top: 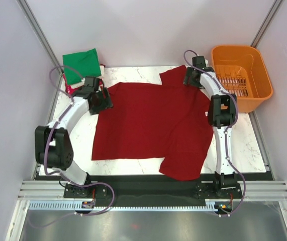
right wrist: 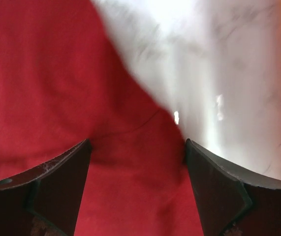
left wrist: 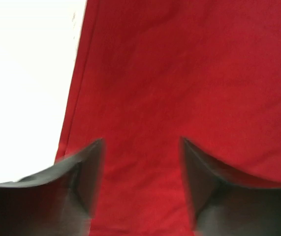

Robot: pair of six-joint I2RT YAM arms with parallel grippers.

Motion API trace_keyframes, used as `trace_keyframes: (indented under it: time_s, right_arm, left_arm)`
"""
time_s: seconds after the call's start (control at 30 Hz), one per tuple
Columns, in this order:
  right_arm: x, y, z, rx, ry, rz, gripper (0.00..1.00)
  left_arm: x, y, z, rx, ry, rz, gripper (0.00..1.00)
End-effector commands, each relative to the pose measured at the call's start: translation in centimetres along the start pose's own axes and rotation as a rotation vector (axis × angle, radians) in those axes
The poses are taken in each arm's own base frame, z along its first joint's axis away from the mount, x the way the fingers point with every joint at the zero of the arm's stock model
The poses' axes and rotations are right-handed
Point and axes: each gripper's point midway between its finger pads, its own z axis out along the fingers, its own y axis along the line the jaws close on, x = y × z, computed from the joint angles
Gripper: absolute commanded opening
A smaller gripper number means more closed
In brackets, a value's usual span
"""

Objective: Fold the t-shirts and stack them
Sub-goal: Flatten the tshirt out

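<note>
The red shirt (top: 151, 125) lies spread flat and unfolded over the middle of the table (top: 249, 145). 1 sleeve pokes out at its 1 o'clock corner. The other, at 5 o'clock, reaches past the table's near edge.

The green shirt (top: 81, 65), folded into a rectangle, sits at the table's 10 o'clock corner, apart from the red shirt. A strip of pink-red cloth (top: 69, 91) shows under its 7 o'clock edge. The basket (top: 241, 75) stands at 2 o'clock, on the table's back right corner.

The left gripper (top: 102, 100) hangs over the red shirt's 10 o'clock corner. In the left wrist view its 2 fingers (left wrist: 81, 177) stand well apart with nothing between them. Red cloth fills the view beneath them, and bare table lies along their 9 o'clock side. Whether the tips touch the cloth cannot be told.

The right gripper (top: 192, 78) is at the 1 o'clock sleeve. In the right wrist view its fingers (right wrist: 219, 182) are likewise spread wide and grip nothing. The sleeve's edge runs slantwise between them, red cloth toward 9 o'clock and marble toward 3 o'clock. A blurred orange sliver shows at the far right of that view.
</note>
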Motion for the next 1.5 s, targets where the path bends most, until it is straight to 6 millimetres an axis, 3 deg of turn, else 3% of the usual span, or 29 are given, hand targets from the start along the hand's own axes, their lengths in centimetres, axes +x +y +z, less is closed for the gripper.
trace_keyframes:
  time_s: [0.0,0.03,0.07,0.1,0.13,0.2,0.23,0.27,0.33,0.37,0.4,0.47,0.5,0.53,0.6,0.73,0.9,1.0,1.3,1.47]
  right_arm:
    - [-2.7,3.2,-5.9,-0.066,-0.078,-0.025,0.85]
    - [-2.9,3.6,-7.9,-0.084,-0.09,-0.014,0.85]
    - [-2.8,4.7,-9.1,-0.115,-0.093,0.0,0.85]
    - [-2.5,5.4,-10.2,-0.138,-0.094,0.001,0.84]
    - [-2.0,5.9,-12.1,-0.16,-0.096,0.002,0.84]
    - [-0.2,7.9,-14.2,-0.196,-0.084,-0.019,0.84]
    - [0.9,8.2,-15.7,-0.214,-0.079,-0.027,0.83]
    - [2.2,9.1,-16.7,-0.232,-0.071,-0.051,0.83]
    - [4.5,9.2,-18.6,-0.256,-0.055,-0.071,0.83]
    - [5.1,8.9,-19.0,-0.257,-0.052,-0.075,0.82]
    - [7.1,8.0,-18.8,-0.241,-0.014,-0.083,0.82]
    - [7.6,7.2,-20.6,-0.253,-0.031,-0.093,0.82]
    - [8.1,6.7,-20.9,-0.248,-0.029,-0.097,0.82]
    - [8.9,5.7,-21.7,-0.242,-0.027,-0.101,0.82]
    - [10.0,4.6,-22.5,-0.234,-0.027,-0.108,0.83]
    - [10.8,3.9,-23.3,-0.239,-0.019,-0.107,0.84]
    - [13.8,3.0,-21.9,-0.215,0.055,-0.134,0.83]
    - [14.4,2.7,-21.6,-0.206,0.069,-0.136,0.83]
    - [13.7,3.0,-21.7,-0.207,0.052,-0.143,0.83]
    - [13.7,2.9,-21.6,-0.201,0.055,-0.146,0.83]
  left_arm:
    - [-3.7,-1.1,1.6,-0.156,-0.131,0.057,0.63]
    - [-5.2,-2.6,1.4,-0.155,-0.172,0.092,0.6]
    - [-6.0,-2.3,2.1,-0.211,-0.196,0.109,0.58]
    - [-5.9,-2.0,4.1,-0.254,-0.177,0.131,0.57]
    - [-7.3,-2.7,4.6,-0.261,-0.202,0.148,0.5]
    - [-8.1,-2.5,6.5,-0.311,-0.207,0.16,0.44]
    - [-8.2,-2.5,8.6,-0.329,-0.187,0.176,0.31]
    - [-8.3,-2.6,9.4,-0.338,-0.185,0.182,0.27]
    - [-8.6,-2.9,11.6,-0.345,-0.174,0.194,0.2]
    - [-8.7,-2.9,12.3,-0.35,-0.171,0.201,0.2]
    - [-9.6,-3.3,12.4,-0.347,-0.192,0.197,0.21]
    - [-9.8,-3.1,13.4,-0.368,-0.196,0.204,0.27]
    - [-10.1,-3.4,13.4,-0.366,-0.205,0.204,0.31]
    - [-11.0,-3.8,13.4,-0.357,-0.223,0.201,0.43]
    - [-11.7,-4.4,13.8,-0.343,-0.24,0.202,0.5]
    - [-12.7,-4.2,14.5,-0.373,-0.267,0.198,0.54]
    - [-13.5,-4.5,14.8,-0.364,-0.282,0.183,0.57]
    - [-13.2,-4.8,15.3,-0.347,-0.27,0.187,0.57]
    - [-11.7,-4.4,16.2,-0.309,-0.214,0.102,0.65]
    - [-10.3,-3.3,17.3,-0.27,-0.147,-0.019,0.63]
